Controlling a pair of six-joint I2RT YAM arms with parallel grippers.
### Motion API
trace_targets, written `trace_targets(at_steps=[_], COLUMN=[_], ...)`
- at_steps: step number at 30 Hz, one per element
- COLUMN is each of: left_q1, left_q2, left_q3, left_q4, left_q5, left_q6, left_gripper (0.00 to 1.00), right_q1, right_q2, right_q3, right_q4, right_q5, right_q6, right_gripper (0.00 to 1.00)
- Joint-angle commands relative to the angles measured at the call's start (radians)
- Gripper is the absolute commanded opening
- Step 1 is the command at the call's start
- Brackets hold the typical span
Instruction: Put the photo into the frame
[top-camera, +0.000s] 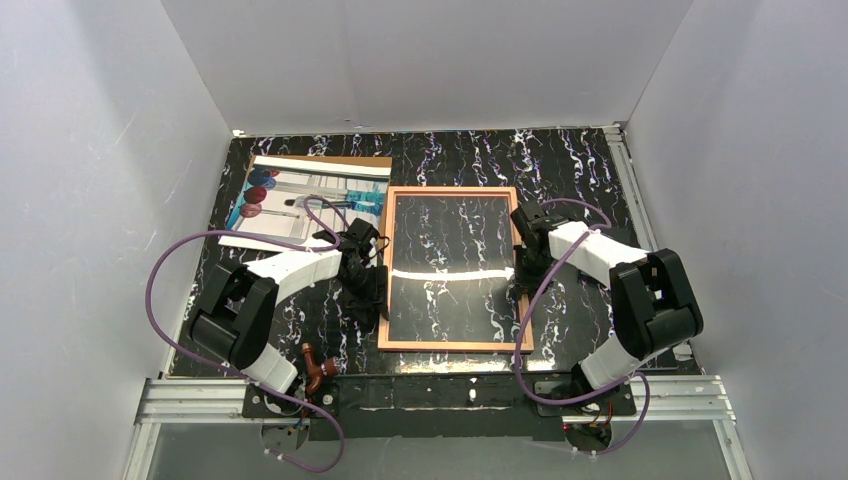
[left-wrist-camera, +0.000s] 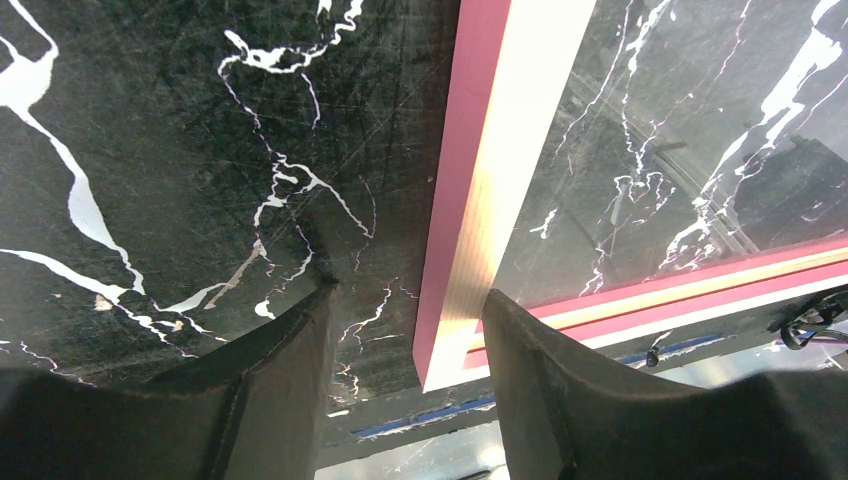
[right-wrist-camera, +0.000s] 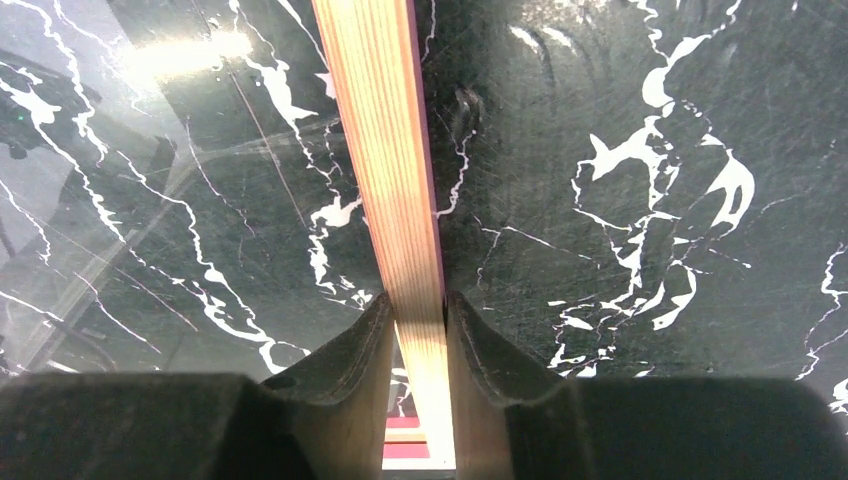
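Note:
The frame (top-camera: 455, 346) lies flat in the middle of the black marbled table, copper-orange side up, with the table showing through its pane. My right gripper (top-camera: 521, 268) is shut on the frame's right rail (right-wrist-camera: 385, 150), which sits pinched between both fingers (right-wrist-camera: 350, 360). My left gripper (top-camera: 366, 285) is open at the frame's left side. Its fingers (left-wrist-camera: 285, 370) straddle the pink-edged left rail (left-wrist-camera: 470, 230) near the near corner without gripping it. The photo (top-camera: 300, 200), with teal tones and red and blue balloons, lies face up at the back left.
A brown backing board (top-camera: 350, 160) shows under the photo's far edge. White walls enclose the table on three sides. An aluminium rail (top-camera: 440, 395) runs along the near edge. Purple cables (top-camera: 160, 270) loop from both arms. A small brown object (top-camera: 316, 366) sits by the left base.

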Motion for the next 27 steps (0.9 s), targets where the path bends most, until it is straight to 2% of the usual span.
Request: trace_targets(at_steps=[1,7,14,22,27], left_q1=[-0.004,-0.004,-0.005,-0.004,-0.004], left_q2=[0.014,0.014,0.012,0.002,-0.017], left_q3=[0.009,0.010,0.010,0.007,0.007], left_q4=[-0.119,-0.119,-0.123,-0.125,-0.126], left_q5=[-0.012,-0.012,-0.016,-0.019,-0.025], left_q6=[0.015,0.016,0.019,0.016,0.013], left_gripper=[0.52,0.52,0.52,0.52,0.52], right_q1=[-0.004,-0.004,-0.004,-0.003,-0.021], right_q2=[-0.009,-0.010,-0.016,-0.057,-0.086], right_q3=[-0.041,-0.032,-0.030,-0.026,-0.038], right_q4=[-0.013,-0.030,-0.037,-0.046,-0.015], right_q5=[0.057,0.091,0.091,0.088,-0.002], right_q6=[0.007,0.004,0.002,0.006,0.002], right_gripper=[0.31,0.14,0.02,0.01,0.02])
